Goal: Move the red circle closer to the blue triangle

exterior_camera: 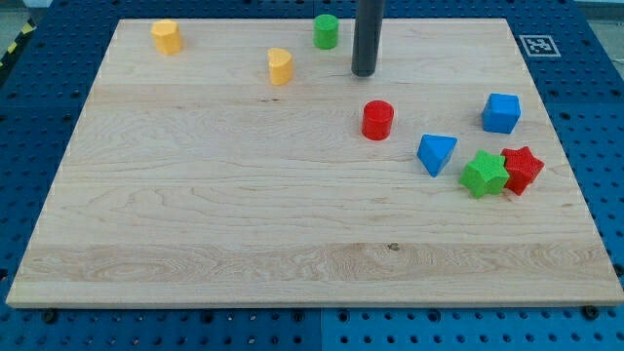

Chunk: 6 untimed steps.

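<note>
A: Where is the red circle (377,120)?

B: On the bench (195,195), just below the tool, a plain rod holding nothing. The rod's tip (364,73) sits toward the view's top.

A: And the blue triangle (436,153)?

B: Near the circle, down and right.

A: Any writing?

B: Only 1 square marker (537,45), probably a code.

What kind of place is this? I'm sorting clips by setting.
Likely a robotics lab bench: a wooden board of small blocks on a blue perforated table, with a fiducial marker and my tip.

rod (368,29): upper part cut by view's top | red star (524,168): left side behind green star (484,174)
</note>
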Each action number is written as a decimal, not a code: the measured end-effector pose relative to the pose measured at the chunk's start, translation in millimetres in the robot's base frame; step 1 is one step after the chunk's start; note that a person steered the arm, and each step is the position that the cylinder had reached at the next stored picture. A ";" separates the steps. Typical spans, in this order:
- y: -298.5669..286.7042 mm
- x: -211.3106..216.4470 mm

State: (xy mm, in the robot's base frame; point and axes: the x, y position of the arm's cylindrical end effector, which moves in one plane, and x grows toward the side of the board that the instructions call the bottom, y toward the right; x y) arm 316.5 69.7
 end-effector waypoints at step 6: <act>31.5 17.1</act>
State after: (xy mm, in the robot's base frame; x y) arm 333.6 101.2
